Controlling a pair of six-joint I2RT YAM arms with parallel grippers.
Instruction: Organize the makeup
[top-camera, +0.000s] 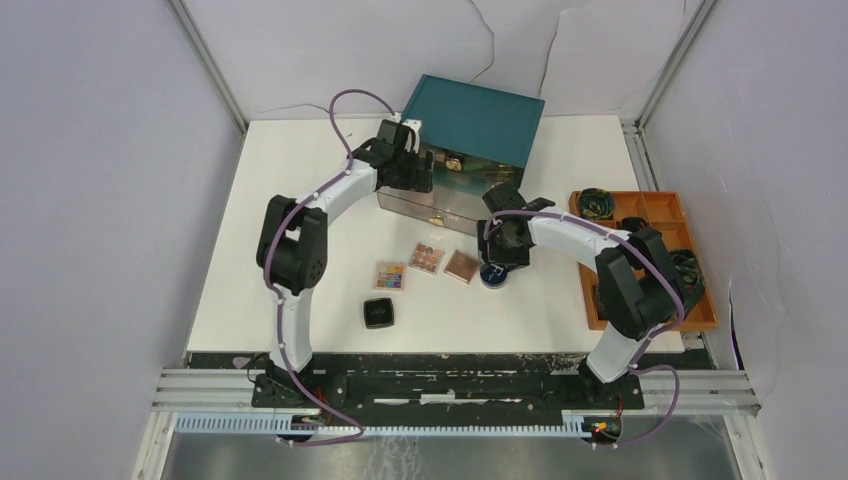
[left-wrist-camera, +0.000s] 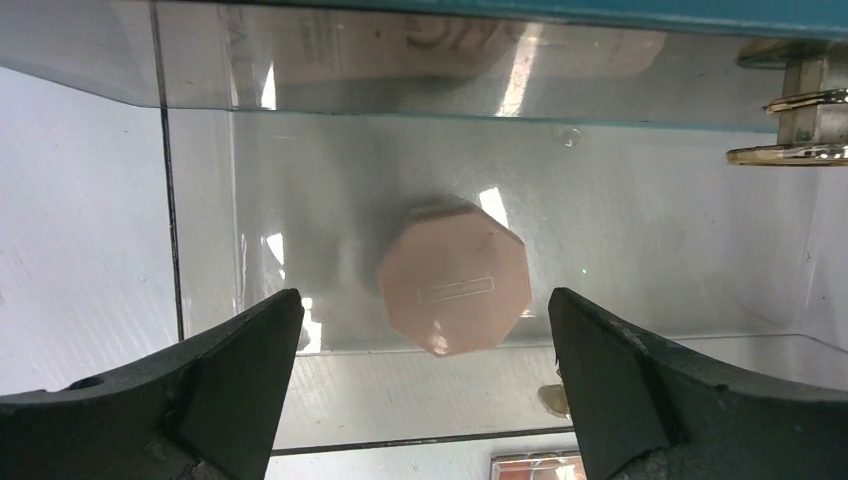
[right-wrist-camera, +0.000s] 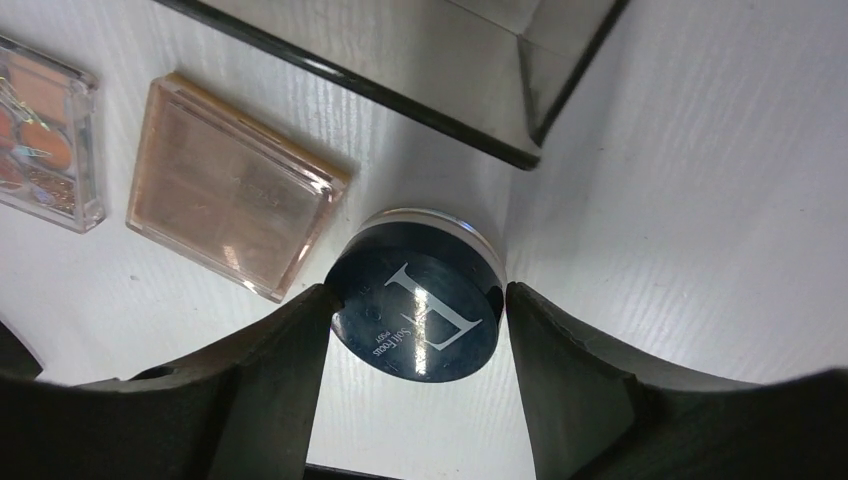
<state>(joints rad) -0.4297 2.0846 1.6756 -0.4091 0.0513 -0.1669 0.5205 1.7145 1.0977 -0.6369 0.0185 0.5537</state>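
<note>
Pink octagonal compact (left-wrist-camera: 455, 290): lies flat on the floor of the clear drawer (left-wrist-camera: 650, 230), at the centre of the left wrist view.
Left gripper (left-wrist-camera: 425, 308): fingers spread wide on either side of it, touching nothing.
Dark blue round compact (right-wrist-camera: 417, 312): on the white table (right-wrist-camera: 700, 200), lower centre of the right wrist view.
Right gripper (right-wrist-camera: 417, 298): fingers pressed against both its sides.
Square palettes (top-camera: 427, 258): three in a row left of it.
Black square compact (top-camera: 379, 314): below them, apart.

Teal drawer box (top-camera: 480, 115) at table (top-camera: 300, 200) back, clear drawer (left-wrist-camera: 650, 230) open. Orange tray (top-camera: 660, 208) right, holding dark coiled cables (top-camera: 598, 203).
</note>
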